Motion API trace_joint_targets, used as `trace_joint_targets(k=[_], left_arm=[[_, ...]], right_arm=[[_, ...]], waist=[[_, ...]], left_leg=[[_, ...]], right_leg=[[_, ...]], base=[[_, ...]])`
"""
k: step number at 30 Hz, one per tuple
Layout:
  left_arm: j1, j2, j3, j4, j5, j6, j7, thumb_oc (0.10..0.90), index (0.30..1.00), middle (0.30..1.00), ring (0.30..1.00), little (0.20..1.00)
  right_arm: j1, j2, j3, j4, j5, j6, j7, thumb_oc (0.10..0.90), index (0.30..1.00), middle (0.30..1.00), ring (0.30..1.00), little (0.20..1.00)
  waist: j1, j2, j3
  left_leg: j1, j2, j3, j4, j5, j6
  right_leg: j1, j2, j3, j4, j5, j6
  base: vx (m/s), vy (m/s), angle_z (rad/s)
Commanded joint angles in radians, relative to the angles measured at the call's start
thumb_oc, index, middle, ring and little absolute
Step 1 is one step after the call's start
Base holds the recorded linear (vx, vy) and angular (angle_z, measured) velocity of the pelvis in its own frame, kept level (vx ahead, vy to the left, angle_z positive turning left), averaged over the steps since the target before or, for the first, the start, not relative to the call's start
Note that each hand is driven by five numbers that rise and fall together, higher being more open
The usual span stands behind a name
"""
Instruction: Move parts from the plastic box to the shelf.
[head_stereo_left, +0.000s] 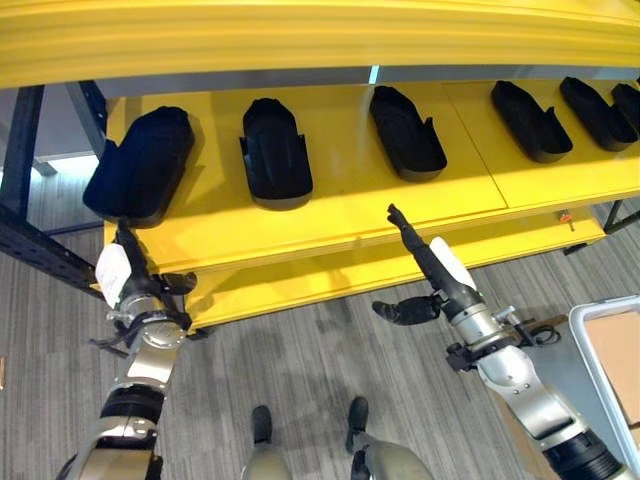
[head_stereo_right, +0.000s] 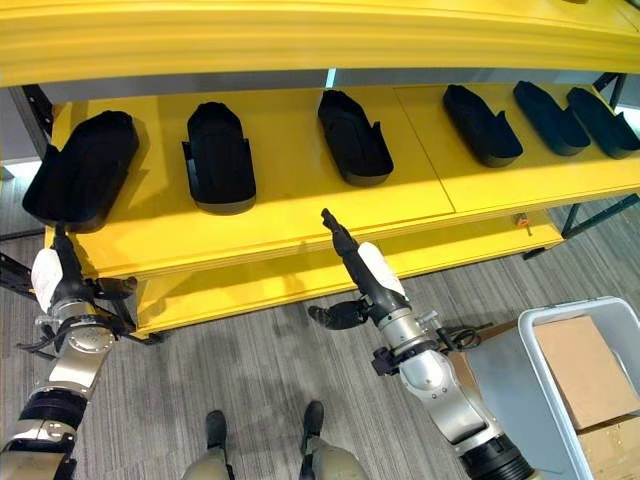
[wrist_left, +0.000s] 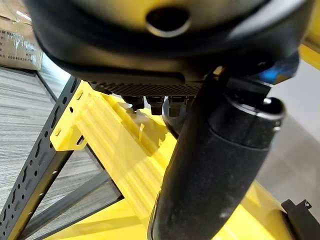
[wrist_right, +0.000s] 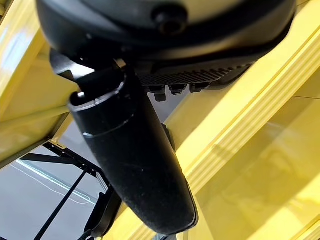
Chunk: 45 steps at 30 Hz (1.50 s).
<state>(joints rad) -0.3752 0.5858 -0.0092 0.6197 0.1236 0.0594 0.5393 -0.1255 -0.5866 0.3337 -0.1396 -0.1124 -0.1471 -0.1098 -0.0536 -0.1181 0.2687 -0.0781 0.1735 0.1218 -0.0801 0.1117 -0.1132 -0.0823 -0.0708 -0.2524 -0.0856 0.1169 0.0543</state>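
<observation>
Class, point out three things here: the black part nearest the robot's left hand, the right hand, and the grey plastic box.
Leftmost black part (head_stereo_left: 140, 165), left eye view, top surface.
Right hand (head_stereo_right: 372, 275), right eye view, its back.
Plastic box (head_stereo_right: 540, 318), right eye view, rim.

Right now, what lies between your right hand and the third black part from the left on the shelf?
Bare yellow shelf surface. In the right eye view, the right hand points from the front edge toward the third part, with nothing between.
</observation>
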Motion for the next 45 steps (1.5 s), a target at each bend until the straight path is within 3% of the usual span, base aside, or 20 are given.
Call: trace_joint_targets(k=[1,25,45], left_arm=[[-0.166,0.065,-0.019,0.076,-0.024,-0.023,0.010,0.900,1.000,1.000,1.000,1.000],[-0.174,-0.004,-0.121,0.048,0.079,-0.017,-0.027,0.900,1.000,1.000,1.000,1.000],[-0.135,-0.037,-0.140,-0.036,0.122,-0.026,-0.060,0.900,1.000,1.000,1.000,1.000]], right_arm=[[-0.083,-0.023,-0.027,-0.084,0.049,-0.096,-0.056,0.900,1.000,1.000,1.000,1.000],[-0.101,-0.028,-0.027,-0.083,0.050,-0.096,-0.063,0.900,1.000,1.000,1.000,1.000],[-0.091,-0.022,-0.043,-0.075,0.037,-0.087,-0.061,0.900,1.000,1.000,1.000,1.000]], waist=[[-0.013,-0.004,-0.025],[-0.033,0.010,-0.016],[-0.037,0.026,-0.029]], left_leg=[[0.135,0.061,-0.036,-0.004,-0.086,-0.016],[0.144,0.064,-0.024,-0.005,-0.088,-0.015],[0.147,0.061,-0.028,-0.005,-0.094,-0.012]], right_leg=[[-0.057,-0.113,0.026,0.100,0.002,0.111],[-0.080,-0.112,0.046,0.115,0.001,0.109],[-0.078,-0.112,0.046,0.116,-0.003,0.108]], base=[[0.00,0.000,0.00],[0.00,0.000,-0.01],[0.00,0.000,0.00]])
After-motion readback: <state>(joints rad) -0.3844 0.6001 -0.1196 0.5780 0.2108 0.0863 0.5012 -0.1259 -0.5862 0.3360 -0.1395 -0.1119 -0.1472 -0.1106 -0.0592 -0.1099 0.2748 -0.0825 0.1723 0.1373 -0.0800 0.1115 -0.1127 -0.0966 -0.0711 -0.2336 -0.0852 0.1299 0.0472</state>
